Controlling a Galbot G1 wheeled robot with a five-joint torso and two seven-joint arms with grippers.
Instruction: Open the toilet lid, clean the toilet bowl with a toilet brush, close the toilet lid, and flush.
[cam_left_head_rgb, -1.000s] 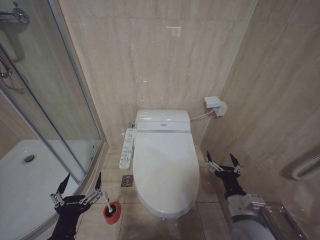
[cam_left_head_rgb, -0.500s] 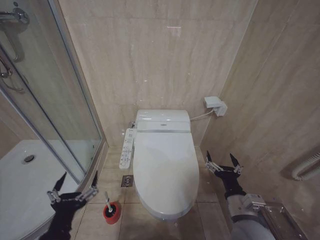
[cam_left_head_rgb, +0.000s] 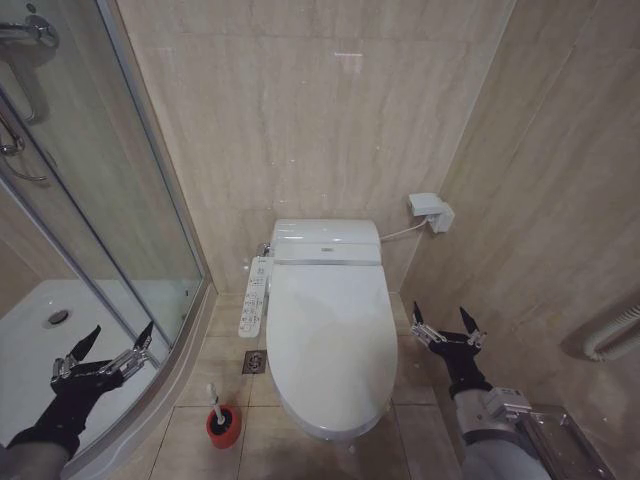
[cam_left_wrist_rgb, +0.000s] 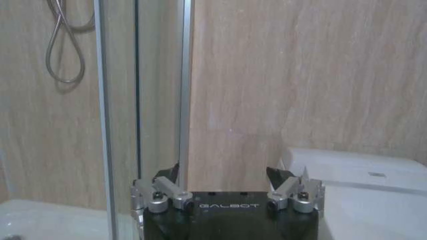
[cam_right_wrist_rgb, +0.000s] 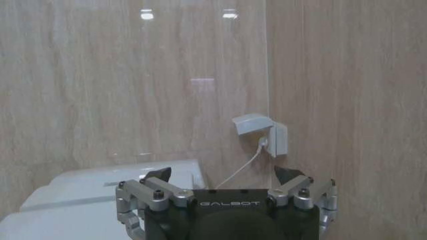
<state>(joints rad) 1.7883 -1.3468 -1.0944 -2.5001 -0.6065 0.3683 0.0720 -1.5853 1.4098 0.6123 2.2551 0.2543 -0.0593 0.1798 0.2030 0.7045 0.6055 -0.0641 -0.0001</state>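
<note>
The lid (cam_left_head_rgb: 331, 340) is lying closed. Both grippers are being held open: left (cam_left_head_rgb: 104, 352) over the shower tray (cam_left_head_rgb: 40, 330) (brush (cam_left_head_rgb: 214, 404) nearby), right (cam_left_head_rgb: 446, 326) beside the toilet.

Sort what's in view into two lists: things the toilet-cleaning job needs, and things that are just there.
Needed for the job:
toilet lid, shut over the bowl
toilet brush, standing in its red holder cup
left gripper, open
right gripper, open

Just there:
control panel beside the seat
wall socket
floor drain
shower tray
</note>
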